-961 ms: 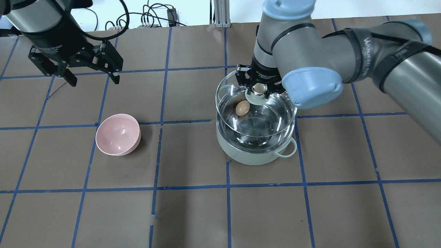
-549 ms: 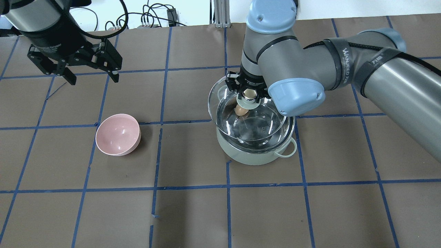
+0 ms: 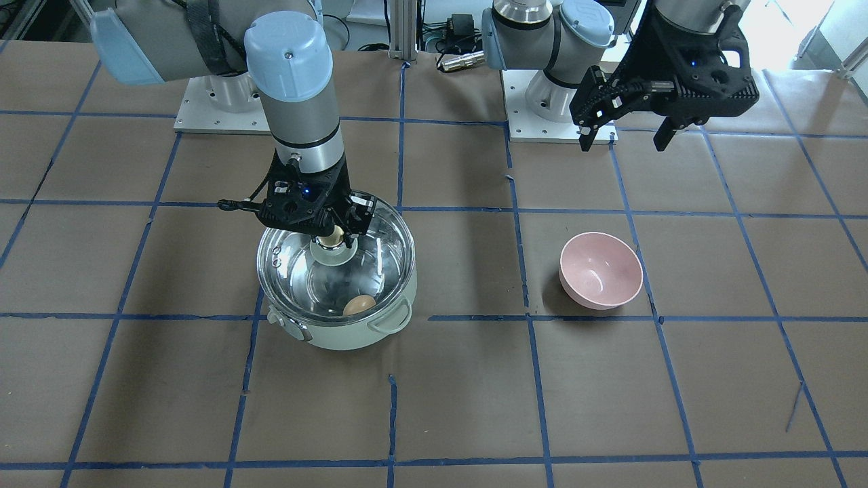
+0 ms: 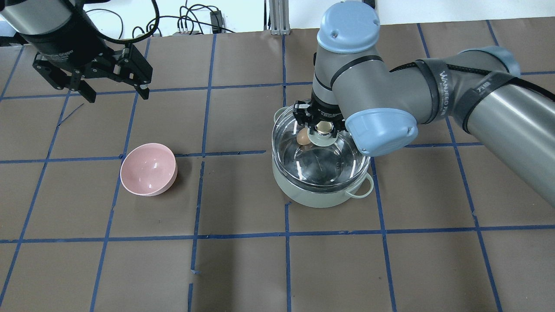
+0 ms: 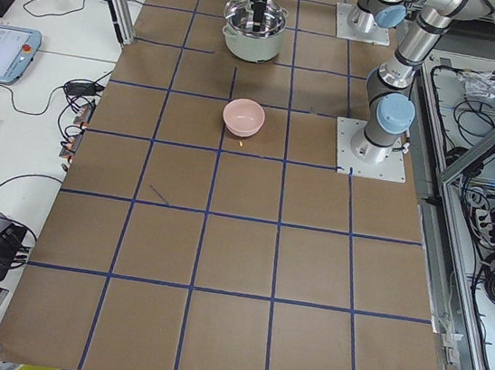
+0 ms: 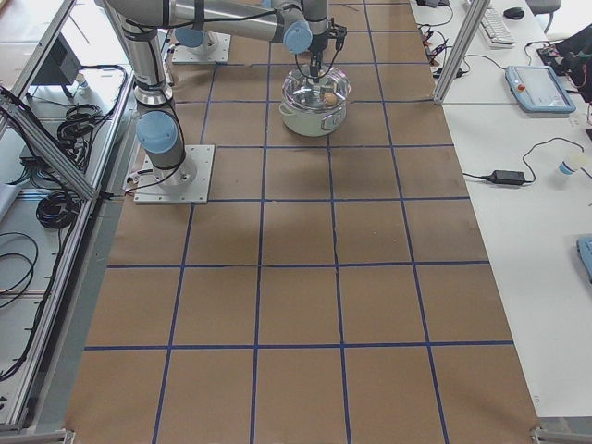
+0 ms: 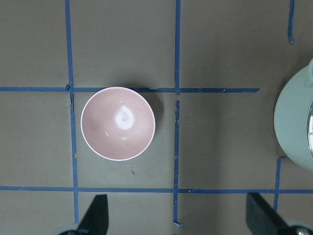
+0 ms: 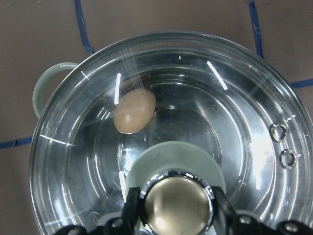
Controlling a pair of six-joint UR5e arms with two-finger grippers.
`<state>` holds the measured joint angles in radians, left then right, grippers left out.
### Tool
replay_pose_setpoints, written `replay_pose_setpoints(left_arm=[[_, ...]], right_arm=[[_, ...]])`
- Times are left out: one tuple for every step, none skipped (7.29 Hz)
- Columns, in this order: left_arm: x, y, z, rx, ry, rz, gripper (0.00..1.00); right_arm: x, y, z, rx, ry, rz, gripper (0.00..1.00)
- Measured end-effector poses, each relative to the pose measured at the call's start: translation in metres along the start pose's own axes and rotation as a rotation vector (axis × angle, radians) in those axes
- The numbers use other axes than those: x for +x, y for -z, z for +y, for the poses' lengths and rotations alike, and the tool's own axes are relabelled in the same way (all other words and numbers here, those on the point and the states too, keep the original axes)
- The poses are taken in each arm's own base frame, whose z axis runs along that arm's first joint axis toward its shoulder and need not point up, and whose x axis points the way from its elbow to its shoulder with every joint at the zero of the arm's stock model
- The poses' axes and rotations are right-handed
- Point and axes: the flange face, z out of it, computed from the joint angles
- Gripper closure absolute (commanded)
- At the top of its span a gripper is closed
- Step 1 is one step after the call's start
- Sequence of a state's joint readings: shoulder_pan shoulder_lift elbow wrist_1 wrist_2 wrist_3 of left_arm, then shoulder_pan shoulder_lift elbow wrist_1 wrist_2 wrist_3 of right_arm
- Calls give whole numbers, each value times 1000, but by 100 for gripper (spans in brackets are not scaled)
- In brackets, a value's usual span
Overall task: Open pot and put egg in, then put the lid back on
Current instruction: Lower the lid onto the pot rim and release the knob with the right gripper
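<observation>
The pot (image 4: 323,198) is round and pale mint green, and it sits on the right part of the brown paper surface (image 4: 243,268), which has a grid of blue tape lines. The pot is shiny steel inside, with a loop handle (image 8: 45,86) on its side and a small knob (image 3: 296,330) low on its outer wall. The lid (image 8: 205,93) is a big round piece of clear glass with a steel rim and two small ring holes (image 8: 281,131). It lies flat over the mouth of the pot. I cannot tell if it sits all the way down on the rim. The right end effector (image 3: 331,232) comes straight down from above, and its two black fingers are squeezed on the lid knob (image 8: 176,209), which is pale green with a smooth gold top. The egg (image 8: 135,110) is small, brown and smooth. It lies inside the pot on the steel bottom, seen through the glass, toward the far left side and just left of the lid knob in the overhead view. The left end effector (image 4: 118,93) hangs in the air over the far left part of the surface, its fingers spread wide with nothing between them. Below it, well apart from the pot, sits a smooth round pink bowl (image 4: 148,169), mouth up.
</observation>
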<state>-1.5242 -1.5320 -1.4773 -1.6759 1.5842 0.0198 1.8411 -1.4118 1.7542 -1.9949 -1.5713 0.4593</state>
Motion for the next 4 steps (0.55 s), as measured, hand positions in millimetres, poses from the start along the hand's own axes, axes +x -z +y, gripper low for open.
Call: replay_pose_setpoints(left_arm=[[0, 0, -1, 0, 1, 0, 0], [0, 0, -1, -1, 2, 0, 0], [0, -1, -1, -4, 2, 2, 0], [0, -2, -1, -5, 1, 5, 0]], right_arm=[[2, -1, 0, -1, 1, 0, 77], [3, -1, 1, -3, 0, 0, 77], [3, -1, 1, -3, -3, -2, 77], [2, 0, 1, -1, -8, -5, 76]])
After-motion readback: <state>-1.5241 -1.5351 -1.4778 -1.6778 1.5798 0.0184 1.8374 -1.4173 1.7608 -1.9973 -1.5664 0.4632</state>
